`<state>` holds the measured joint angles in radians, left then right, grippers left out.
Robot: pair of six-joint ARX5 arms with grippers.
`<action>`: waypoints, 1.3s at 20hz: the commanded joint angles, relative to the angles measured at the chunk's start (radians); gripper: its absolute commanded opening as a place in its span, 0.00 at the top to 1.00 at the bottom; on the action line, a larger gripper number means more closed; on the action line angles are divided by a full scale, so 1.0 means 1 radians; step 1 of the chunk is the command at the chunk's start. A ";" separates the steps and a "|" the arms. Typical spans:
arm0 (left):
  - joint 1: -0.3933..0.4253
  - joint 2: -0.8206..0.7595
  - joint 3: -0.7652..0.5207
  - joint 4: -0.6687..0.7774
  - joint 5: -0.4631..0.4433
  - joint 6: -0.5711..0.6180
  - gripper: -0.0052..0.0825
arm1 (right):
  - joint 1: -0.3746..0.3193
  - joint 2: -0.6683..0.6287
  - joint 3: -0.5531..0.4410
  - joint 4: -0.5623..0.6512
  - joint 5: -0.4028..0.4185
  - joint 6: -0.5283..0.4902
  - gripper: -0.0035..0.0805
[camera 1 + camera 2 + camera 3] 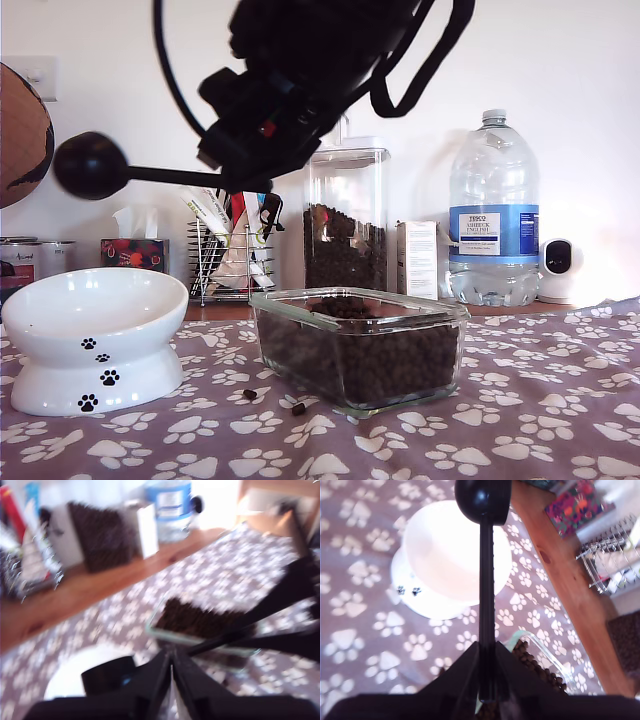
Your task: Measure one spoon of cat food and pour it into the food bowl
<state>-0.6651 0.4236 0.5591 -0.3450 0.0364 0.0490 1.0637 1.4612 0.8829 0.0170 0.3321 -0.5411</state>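
my second gripper (pixel 487 680) was clamped on the spoon (pixel 92 166) handle, its cup held above the food bowl (pixel 92 335) at the exterior view's left; the bowl looked empty, so pouring remained. my first gripper (pixel 172 680) had its fingers together, holding nothing

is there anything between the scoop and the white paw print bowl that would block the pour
Nothing visible does. My second claw holds the spoon by its handle, with the scoop end raised in open air above the food bowl. The glass dish of cat food sits off toward the exterior view's right, outside that path.
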 commanded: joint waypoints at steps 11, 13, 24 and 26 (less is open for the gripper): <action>0.002 0.007 0.019 0.001 0.009 0.004 0.96 | -0.047 0.104 0.029 0.084 -0.143 0.183 0.97; 0.002 0.007 0.019 0.000 0.009 0.005 0.96 | -0.056 0.144 0.063 0.044 -0.182 0.218 0.97; 0.002 0.006 0.019 0.002 0.009 0.005 0.96 | -0.156 0.171 0.081 -0.019 -0.462 0.629 0.97; 0.002 0.006 0.019 0.005 0.017 0.005 0.96 | -0.166 0.173 0.081 -0.016 -0.502 0.700 0.97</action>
<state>-0.6651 0.4213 0.5705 -0.3546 0.0498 0.0521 0.8982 1.6375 0.9497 -0.0082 -0.1581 0.1349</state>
